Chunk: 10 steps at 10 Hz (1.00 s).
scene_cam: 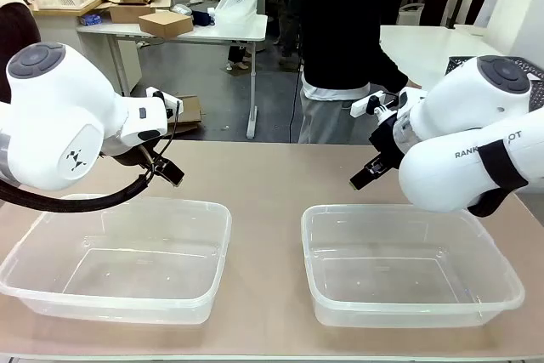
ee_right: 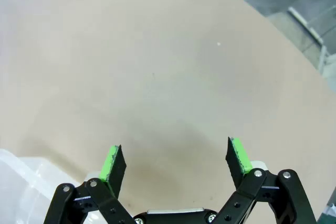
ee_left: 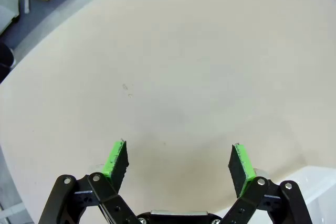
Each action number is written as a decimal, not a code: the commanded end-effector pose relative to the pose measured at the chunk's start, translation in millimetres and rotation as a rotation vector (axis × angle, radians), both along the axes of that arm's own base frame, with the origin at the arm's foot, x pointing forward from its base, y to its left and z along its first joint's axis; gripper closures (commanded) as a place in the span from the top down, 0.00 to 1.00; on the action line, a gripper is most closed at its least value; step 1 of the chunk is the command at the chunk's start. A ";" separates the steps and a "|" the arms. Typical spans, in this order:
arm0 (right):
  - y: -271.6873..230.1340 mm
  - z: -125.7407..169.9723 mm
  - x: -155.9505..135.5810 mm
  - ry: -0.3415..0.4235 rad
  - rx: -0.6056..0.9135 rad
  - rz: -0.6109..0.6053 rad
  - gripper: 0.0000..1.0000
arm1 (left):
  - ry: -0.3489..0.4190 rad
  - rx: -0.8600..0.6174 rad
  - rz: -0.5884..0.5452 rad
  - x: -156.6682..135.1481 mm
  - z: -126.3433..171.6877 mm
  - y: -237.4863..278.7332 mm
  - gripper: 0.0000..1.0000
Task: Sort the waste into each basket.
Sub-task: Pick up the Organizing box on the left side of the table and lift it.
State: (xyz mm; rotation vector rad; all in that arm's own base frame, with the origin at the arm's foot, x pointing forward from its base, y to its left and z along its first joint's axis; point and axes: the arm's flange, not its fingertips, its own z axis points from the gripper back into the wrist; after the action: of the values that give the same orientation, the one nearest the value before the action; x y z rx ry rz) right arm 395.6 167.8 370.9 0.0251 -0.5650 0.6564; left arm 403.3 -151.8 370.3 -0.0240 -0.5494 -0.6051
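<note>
Left gripper (ee_left: 178,153) hangs over the table (ee_left: 184,51), green pads (ee_left: 116,158) wide apart. Right gripper (ee_right: 176,156) is spread too. One clear basket (scene_cam: 127,204) sits lower left, the other basket (scene_cam: 382,207) lower right. The right arm (scene_cam: 459,167) reads "RANK…", probably Franka, though it is partly covered.

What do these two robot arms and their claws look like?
Left arm and right arm: glossy white rounded shells, dark grey caps. A black cable loops under the left; a black strap and grey lettering mark the right. Left claw and right claw: black linkages, green pads.
</note>
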 end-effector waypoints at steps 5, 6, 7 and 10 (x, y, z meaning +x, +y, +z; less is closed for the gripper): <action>-44.5 74.4 -39.6 0.004 -0.028 0.013 1.00 | 0.049 0.057 -0.013 -61.5 85.4 16.5 1.00; -79.5 118.3 -85.3 -0.072 -0.002 0.001 1.00 | 0.023 0.103 -0.015 -108.5 121.9 32.5 1.00; -111.9 142.0 -128.0 -0.139 -0.001 -0.022 1.00 | -0.042 0.092 -0.083 -151.8 147.0 53.1 1.00; -119.3 115.8 -185.6 0.063 0.083 0.125 1.00 | 0.106 -0.032 -0.310 -202.1 131.0 63.4 1.00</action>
State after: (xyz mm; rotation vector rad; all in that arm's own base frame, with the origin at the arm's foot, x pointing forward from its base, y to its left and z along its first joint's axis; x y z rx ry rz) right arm 267.9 49.0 579.1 0.0992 -0.6046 0.6982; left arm 228.4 -109.1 581.7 -0.1117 -0.5087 -0.9020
